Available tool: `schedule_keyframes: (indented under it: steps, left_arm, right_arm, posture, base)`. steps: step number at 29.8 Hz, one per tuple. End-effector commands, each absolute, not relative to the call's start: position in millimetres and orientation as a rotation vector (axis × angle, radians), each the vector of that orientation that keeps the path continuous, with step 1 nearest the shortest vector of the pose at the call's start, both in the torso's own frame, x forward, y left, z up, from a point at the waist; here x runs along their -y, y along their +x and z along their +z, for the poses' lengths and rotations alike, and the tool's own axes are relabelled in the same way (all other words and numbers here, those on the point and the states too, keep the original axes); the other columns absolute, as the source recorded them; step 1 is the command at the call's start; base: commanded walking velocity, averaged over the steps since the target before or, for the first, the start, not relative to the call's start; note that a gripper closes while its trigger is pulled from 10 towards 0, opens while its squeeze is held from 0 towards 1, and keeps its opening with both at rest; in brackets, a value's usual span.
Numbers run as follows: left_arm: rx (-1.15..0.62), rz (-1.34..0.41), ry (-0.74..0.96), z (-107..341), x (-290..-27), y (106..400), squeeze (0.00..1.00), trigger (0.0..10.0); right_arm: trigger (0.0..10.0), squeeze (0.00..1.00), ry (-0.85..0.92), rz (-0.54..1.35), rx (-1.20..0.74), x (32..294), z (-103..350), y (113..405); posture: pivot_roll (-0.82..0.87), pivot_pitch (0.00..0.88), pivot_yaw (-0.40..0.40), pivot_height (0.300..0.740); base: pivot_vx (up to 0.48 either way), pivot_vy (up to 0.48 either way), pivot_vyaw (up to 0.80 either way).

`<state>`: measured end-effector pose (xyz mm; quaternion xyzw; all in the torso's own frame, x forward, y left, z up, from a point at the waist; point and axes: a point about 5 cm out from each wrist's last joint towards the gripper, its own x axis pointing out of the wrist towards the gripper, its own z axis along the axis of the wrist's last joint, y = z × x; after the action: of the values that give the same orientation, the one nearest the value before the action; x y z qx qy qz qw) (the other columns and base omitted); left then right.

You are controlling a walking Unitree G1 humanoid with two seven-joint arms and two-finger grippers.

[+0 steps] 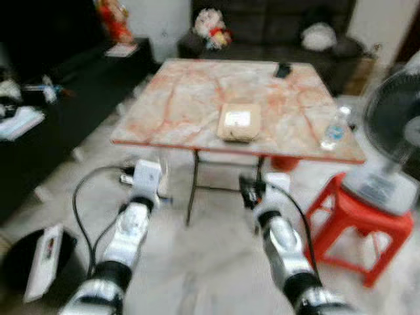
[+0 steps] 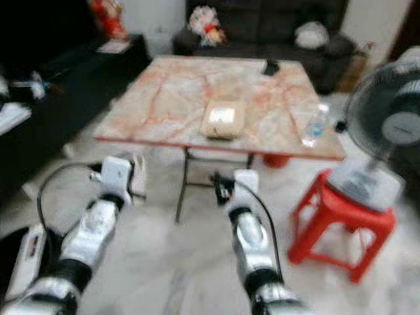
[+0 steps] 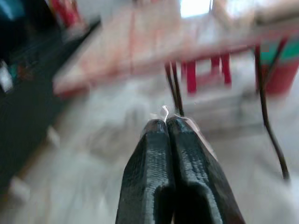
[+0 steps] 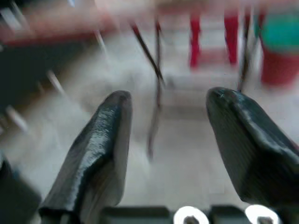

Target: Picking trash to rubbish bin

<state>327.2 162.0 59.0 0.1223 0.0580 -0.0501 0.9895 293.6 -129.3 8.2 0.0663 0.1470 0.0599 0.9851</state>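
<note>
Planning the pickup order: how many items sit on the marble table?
3: a takeaway box near the front edge, a plastic bottle at the right edge, a small dark item at the far side.

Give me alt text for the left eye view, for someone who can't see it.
A blurred view of a marble-patterned folding table holding a beige takeaway box and a clear plastic bottle. The robot's left claw and right claw reach forward below the table's near edge, with a red stool to the right.
</note>
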Motion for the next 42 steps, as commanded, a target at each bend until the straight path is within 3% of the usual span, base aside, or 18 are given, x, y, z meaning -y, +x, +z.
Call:
schedule_keyframes:
  steps: [1,12,19,29,42]
  left_arm:
    - [-0.182,-0.100,0.262,50,-169,325,0.00,10.0]
    - [-0.421,-0.061,0.216,9,-184,300,0.00,10.0]
    - [-0.589,0.019,0.201,-22,-198,271,0.00,10.0]
    - [-0.689,0.104,0.171,-40,-214,246,0.00,10.0]
    - [-0.731,0.134,0.151,-49,-214,233,0.00,10.0]
  right_arm:
    - [10.0,0.00,0.154,0.090,-0.337,133,4,292]
    - [10.0,0.00,0.308,-0.057,-0.554,154,-33,261]
    - [10.0,0.00,0.225,-0.101,-0.764,166,-63,221]
    - [10.0,0.00,0.203,-0.108,-0.846,167,-78,195]
    - [10.0,0.00,0.133,-0.080,-0.894,168,-86,181]
  posture:
    - [-0.02,0.000,0.006,0.740]
    - [-0.04,0.000,0.008,0.740]
    - [-0.04,0.004,0.003,0.740]
    - [-0.04,0.024,0.004,0.740]
    - [-0.03,0.047,-0.002,0.740]
  base:
    - [0.000,0.000,0.00]
    - [0.000,0.000,0.00]
    - [0.000,0.000,0.00]
    - [0.000,0.000,0.00]
    - [0.000,0.000,0.76]
